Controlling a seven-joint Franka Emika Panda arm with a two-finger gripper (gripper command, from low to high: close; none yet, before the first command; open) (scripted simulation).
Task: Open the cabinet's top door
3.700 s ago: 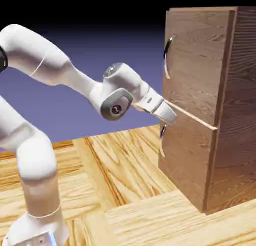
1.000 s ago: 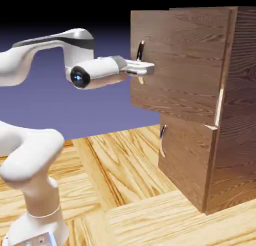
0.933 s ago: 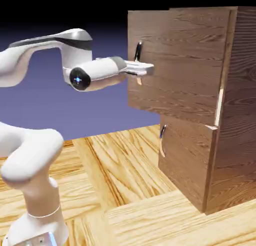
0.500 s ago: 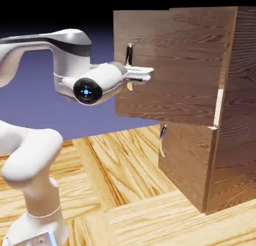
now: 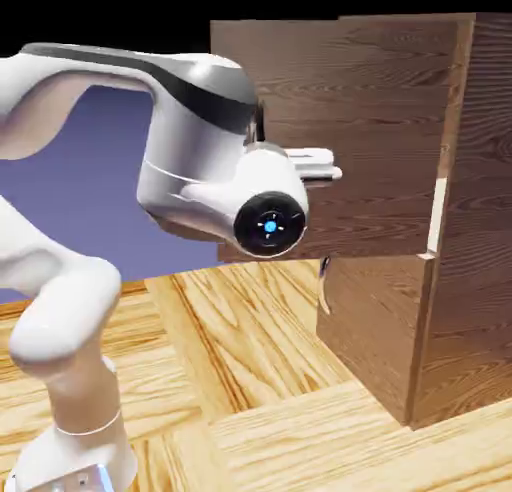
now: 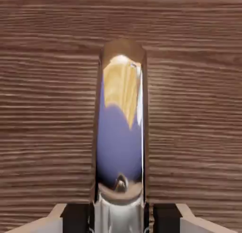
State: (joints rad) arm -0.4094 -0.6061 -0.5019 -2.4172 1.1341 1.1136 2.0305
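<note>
Gripper [image 6: 118, 220]: jaws nearly together, closed on the curved metal handle [image 6: 120, 132], one finger on each side. In the hand view the handle runs from six o'clock toward twelve, its polished face reflecting light wood and blue-violet. Behind it, horizontal grain of the top door [image 5: 350, 130] fills the view. Exterior view: top door stands swung out from the cabinet [image 5: 480, 220], free edge toward ten o'clock. Lower door [image 5: 375, 330], at six o'clock beneath it, sits closed.

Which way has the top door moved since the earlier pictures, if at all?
Yes: the top door has swung further open, away from the cabinet.
</note>
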